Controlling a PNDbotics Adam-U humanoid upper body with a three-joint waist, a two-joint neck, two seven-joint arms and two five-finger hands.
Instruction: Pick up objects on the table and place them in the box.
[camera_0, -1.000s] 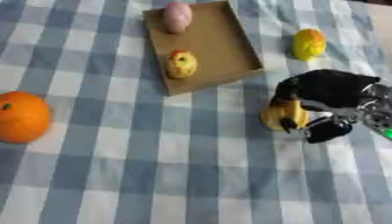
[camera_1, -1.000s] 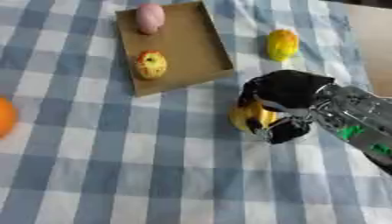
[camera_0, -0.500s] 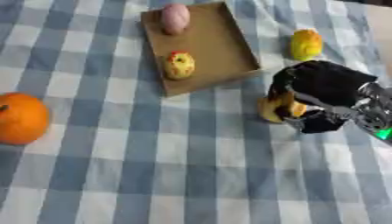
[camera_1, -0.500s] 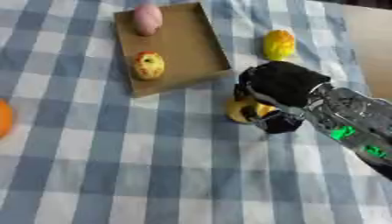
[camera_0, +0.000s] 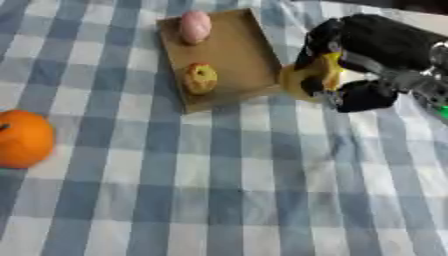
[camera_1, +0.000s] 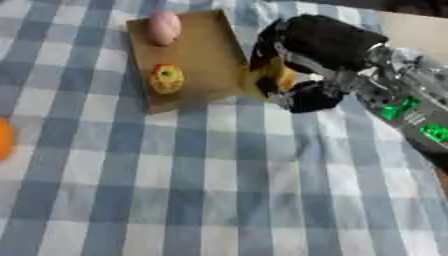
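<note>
The right hand (camera_0: 363, 50) grasps a yellow fruit (camera_0: 308, 79), held just beside the box's (camera_0: 234, 55) right edge.

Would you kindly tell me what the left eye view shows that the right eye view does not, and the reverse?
Only the left eye view shows the whole round orange fruit; the right eye view keeps just a sliver of it at the left edge. The right eye view shows more of the forearm's green lights. Both show the brown cardboard box holding a pink egg-shaped object and a yellow-red fruit, and the right hand curled round a yellow object beside the box.
</note>
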